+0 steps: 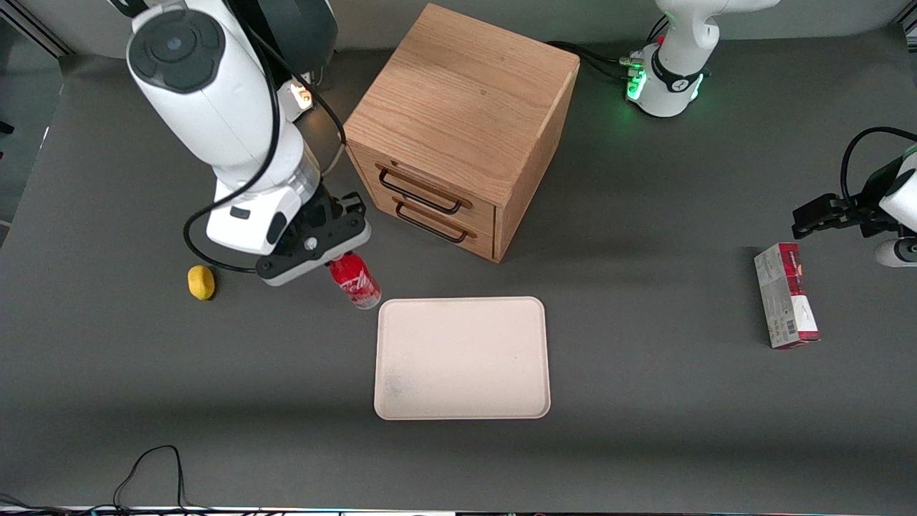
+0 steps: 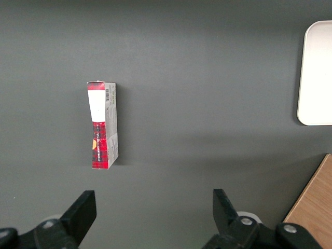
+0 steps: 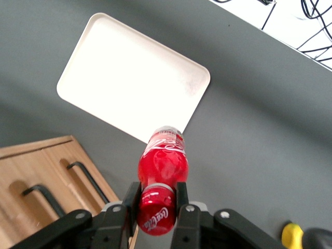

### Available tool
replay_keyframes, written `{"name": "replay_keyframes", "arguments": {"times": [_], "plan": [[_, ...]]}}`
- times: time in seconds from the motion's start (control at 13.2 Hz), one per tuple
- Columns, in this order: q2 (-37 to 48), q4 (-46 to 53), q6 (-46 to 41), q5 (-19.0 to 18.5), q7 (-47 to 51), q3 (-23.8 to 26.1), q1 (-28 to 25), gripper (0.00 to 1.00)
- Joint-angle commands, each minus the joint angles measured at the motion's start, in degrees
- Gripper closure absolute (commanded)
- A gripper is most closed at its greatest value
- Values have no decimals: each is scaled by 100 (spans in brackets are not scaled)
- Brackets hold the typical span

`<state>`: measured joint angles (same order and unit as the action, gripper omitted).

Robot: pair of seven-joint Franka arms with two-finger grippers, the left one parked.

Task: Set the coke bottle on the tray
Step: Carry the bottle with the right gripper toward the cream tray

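Right wrist view: claw pinches coke bottle at neck.
Tray: below claw, offset sideways.
Risk: bottle swings or slips; neck grip is narrow.

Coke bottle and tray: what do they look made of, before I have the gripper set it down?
The coke bottle, shut in the gripper by its cap end, beside the tray: probably glossy plastic, since bright highlights show on its red body. The tray: matte pale beige, likely moulded plastic or melamine, given its rounded corners, low rim and faint scuffs.
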<state>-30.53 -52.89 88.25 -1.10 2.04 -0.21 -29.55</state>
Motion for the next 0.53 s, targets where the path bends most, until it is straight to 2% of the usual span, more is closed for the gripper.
{"name": "replay_keyframes", "arguments": {"times": [0.0, 0.45], "plan": [[-663, 332, 507, -66, 16, 38, 81, 100], [-1806, 324, 1676, -74, 16, 29, 125, 100]]}}
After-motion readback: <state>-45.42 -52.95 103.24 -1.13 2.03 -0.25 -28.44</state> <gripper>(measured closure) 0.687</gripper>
